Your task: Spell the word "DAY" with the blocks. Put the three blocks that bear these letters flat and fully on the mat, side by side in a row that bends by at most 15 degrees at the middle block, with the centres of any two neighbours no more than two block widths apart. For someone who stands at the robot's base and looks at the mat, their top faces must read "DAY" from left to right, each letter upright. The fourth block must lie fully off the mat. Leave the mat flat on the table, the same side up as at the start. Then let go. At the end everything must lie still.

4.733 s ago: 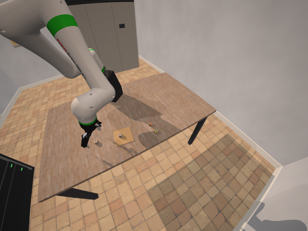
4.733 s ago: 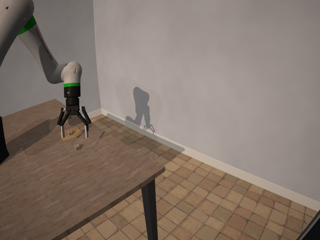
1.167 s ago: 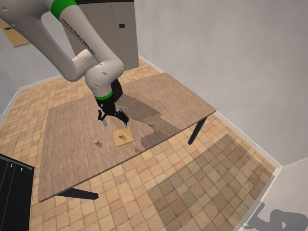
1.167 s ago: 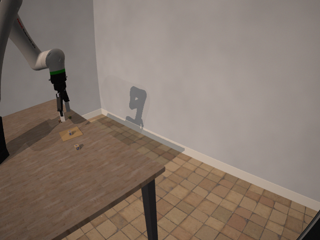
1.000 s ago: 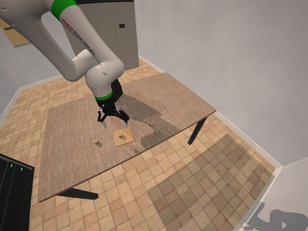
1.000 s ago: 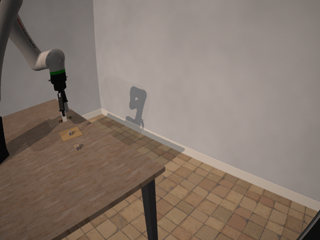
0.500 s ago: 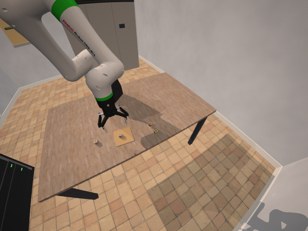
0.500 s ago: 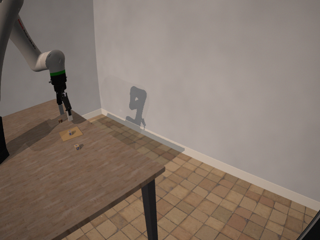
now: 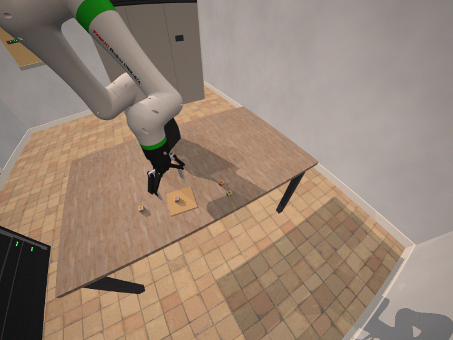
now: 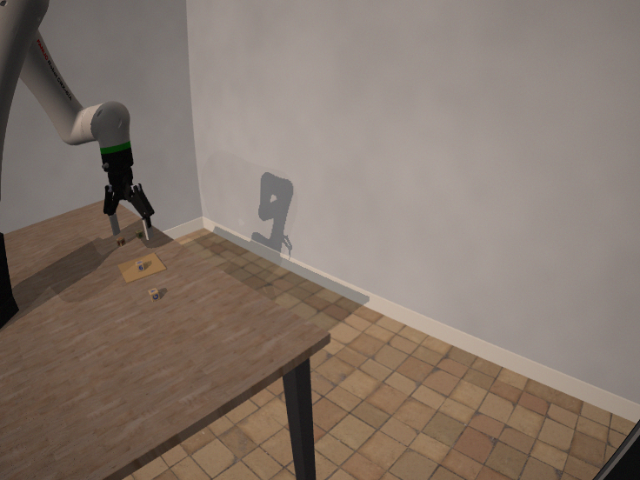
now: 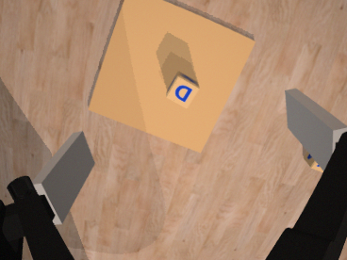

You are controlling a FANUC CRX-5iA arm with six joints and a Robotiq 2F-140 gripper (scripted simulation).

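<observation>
Fingers: spread as wide as they go, nothing gripped. Gripper (image 9: 170, 185) (image 10: 131, 236) (image 11: 184, 129) hangs above the table (image 9: 109, 234) (image 10: 103, 387) (image 11: 47, 38), both tips off the surface. Wrist view has the mat (image 9: 186, 204) (image 10: 129, 273) (image 11: 212, 56) ahead of the gap between the grey pads (image 11: 68, 176).

D block (image 9: 176, 199) (image 10: 140, 266) (image 11: 183, 90) sits flat and fully on the mat, blue D face up. It's the sole block on there, so A and Y positions are unfilled.

Blue-marked block (image 9: 141, 208) (image 10: 154, 295) (image 11: 315, 163) is on bare table off one side of the mat. In the wrist view a finger covers most of it; top letter too small to call.

Off the opposite side: orange-marked block (image 9: 221, 182) (image 10: 121, 241) and green-marked block (image 9: 229, 193) (image 10: 138, 234), near each other but apart, both off the mat. Can't read either letter for sure.

Mat lies flat on the table. Arm (image 9: 153, 109) (image 10: 110, 123) reaches down from above, its shadow falling over part of the tabletop

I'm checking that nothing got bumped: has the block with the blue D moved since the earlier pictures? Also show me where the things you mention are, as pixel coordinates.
No. The D block (image 9: 176, 199) (image 10: 140, 266) (image 11: 183, 91) sits at the same spot on the tan mat (image 9: 185, 207) (image 10: 128, 274) (image 11: 226, 61).
</observation>
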